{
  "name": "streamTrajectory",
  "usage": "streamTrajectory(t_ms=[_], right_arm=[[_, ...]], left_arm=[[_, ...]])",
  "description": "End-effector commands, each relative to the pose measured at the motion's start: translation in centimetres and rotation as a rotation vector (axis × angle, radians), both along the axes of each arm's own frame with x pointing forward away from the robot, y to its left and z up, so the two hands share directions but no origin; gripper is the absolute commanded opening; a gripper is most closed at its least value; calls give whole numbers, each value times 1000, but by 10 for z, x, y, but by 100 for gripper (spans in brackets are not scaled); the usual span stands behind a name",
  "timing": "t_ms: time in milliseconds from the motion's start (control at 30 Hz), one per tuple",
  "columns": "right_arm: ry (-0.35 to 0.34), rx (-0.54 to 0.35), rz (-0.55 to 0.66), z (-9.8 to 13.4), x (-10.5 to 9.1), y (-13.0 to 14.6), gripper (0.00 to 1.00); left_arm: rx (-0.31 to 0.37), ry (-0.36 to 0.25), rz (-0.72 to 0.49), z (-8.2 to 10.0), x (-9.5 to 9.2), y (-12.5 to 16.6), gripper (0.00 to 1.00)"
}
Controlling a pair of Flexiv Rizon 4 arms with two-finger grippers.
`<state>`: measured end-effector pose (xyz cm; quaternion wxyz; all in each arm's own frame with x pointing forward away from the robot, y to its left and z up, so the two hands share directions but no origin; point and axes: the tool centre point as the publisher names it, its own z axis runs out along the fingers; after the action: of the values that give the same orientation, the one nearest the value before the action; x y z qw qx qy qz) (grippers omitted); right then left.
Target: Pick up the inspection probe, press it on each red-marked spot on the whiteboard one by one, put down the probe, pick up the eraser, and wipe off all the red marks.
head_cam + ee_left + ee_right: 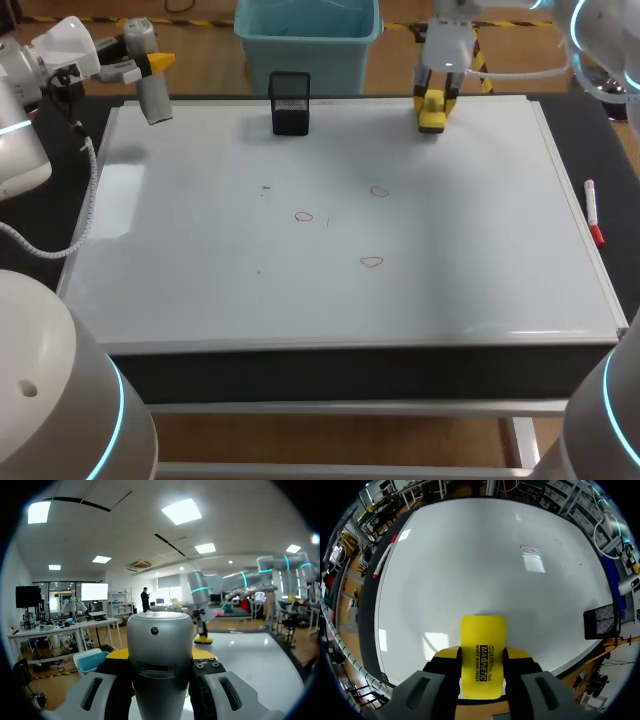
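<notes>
Left pincer [150,72]: clenched on silver inspection probe [156,100], above whiteboard's [200,270] far left corner.
Right pincer [483,654]: grasping yellow eraser [483,652] at the board's far edge.
Three red marks [304,216] mid-board.
Black mesh holder [290,102] on the board's far edge.
Red marker [593,212] on desk [612,160].

The right gripper [482,661] hangs over one edge of the whiteboard [470,570], its yellow-tipped fingers [445,655] pressed against both sides of the yellow eraser [482,647]. Out on the board lies a red mark [531,550]; fainter specks beyond it may be more marks. A black mesh holder [601,621] stands along the same edge. A marker [384,560] lies just off a side edge.
</notes>
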<state>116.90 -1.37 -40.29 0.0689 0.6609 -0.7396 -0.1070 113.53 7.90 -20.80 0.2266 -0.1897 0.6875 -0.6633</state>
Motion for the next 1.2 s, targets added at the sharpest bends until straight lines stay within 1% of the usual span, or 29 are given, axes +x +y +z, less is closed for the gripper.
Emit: streamTrajectory(t_ms=[33, 200, 400, 600, 700, 933, 1200], right_arm=[[-154, -17, -29, 28, -62, -18, 0], [-177, -26, -77, 33, -80, -37, 0], [-207, -41, -126, 37, -100, -55, 0], [-250, -58, -161, 41, -119, -64, 0], [-277, -91, -184, 43, -127, -67, 0], [-348, -148, -212, 47, -141, -72, 0], [-397, -169, -242, 47, -147, -76, 0]], left_arm=[[0, -2, 1, 0, 0, 0, 0], [0, -2, 1, 0, 0, 0, 0], [0, -2, 1, 0, 0, 0, 0], [0, -2, 1, 0, 0, 0, 0], [0, -2, 1, 0, 0, 0, 0], [0, -2, 1, 0, 0, 0, 0], [0, -2, 1, 0, 0, 0, 0]])
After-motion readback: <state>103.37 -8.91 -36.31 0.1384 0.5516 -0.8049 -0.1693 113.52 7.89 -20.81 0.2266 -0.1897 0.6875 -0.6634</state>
